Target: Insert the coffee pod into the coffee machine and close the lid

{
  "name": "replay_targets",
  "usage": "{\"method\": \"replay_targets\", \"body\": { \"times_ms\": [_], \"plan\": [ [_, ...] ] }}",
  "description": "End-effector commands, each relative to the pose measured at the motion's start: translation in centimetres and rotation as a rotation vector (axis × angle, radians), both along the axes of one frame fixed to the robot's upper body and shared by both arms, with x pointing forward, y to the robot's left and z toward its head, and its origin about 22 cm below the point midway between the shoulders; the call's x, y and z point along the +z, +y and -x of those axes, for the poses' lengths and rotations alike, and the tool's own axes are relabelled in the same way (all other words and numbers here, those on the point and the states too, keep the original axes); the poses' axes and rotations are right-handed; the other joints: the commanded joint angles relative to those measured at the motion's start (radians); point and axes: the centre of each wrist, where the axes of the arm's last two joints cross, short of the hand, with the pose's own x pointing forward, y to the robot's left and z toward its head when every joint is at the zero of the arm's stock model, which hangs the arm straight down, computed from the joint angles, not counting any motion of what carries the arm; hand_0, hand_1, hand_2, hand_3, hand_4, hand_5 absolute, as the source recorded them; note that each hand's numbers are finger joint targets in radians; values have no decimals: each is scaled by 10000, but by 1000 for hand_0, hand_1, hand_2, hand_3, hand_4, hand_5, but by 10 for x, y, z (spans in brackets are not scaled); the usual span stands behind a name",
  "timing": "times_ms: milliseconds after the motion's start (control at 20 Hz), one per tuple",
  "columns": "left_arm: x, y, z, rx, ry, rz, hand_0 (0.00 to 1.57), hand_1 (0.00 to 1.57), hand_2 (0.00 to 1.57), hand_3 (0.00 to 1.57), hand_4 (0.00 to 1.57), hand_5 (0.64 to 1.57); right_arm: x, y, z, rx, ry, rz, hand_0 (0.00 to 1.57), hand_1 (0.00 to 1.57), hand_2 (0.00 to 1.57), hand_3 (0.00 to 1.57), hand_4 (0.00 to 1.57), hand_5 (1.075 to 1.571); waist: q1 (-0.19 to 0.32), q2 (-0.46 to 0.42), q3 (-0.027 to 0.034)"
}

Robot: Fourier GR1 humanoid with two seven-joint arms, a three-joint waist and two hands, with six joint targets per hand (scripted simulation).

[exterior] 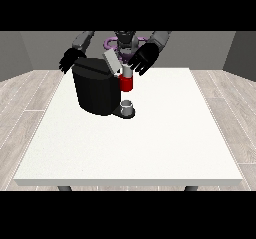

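Observation:
A black coffee machine (96, 89) stands on the white table (150, 143) at the back left. Its grey lid (112, 61) is tilted up, open. A red part (126, 83) sits at the machine's front, over a small grey cup (127, 105) on the base. The hand at the view's right (143, 58) hovers with spread fingers just right of the lid and above the red part. The hand at the view's left (71, 59) hangs behind the machine's left top corner, fingers relaxed. I see the pale grey coffee pod just above the red part.
The table's right half and front stretch out as a white surface. The robot's torso (125, 42) stands behind the machine. Wooden floor surrounds the table.

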Motion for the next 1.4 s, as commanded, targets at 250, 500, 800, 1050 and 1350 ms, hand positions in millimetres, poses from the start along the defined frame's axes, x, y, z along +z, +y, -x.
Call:
{"method": "replay_targets", "body": {
  "times_ms": [250,500,800,1050,1350],
  "plan": [
    [-8,-18,-1,-548,15,-206,1198,1198,1271,1200,505,1571,-3,-17,-3,-263,-72,-494,0,0,0,0,513,1571,201,34,1],
    [2,13,0,174,-175,-254,1164,1164,1239,1182,492,1571,10,-3,1,-10,-289,-59,0,0,0,0,499,1571,-100,343,-4],
    [-13,-11,-3,-209,143,-104,1249,1249,1282,1181,480,1571,-6,0,2,-413,-519,-306,0,0,0,0,435,1571,113,482,0],
    [6,-7,-3,-109,113,-96,1196,1196,1240,1142,466,1571,2,-15,-5,-216,-505,-340,0,0,0,0,446,1571,27,518,1],
    [-3,1,-1,-133,-105,-686,1134,1134,1170,999,457,1571,18,-8,-9,-217,-410,-344,0,0,0,0,366,1571,33,477,-4]
  ]
}}
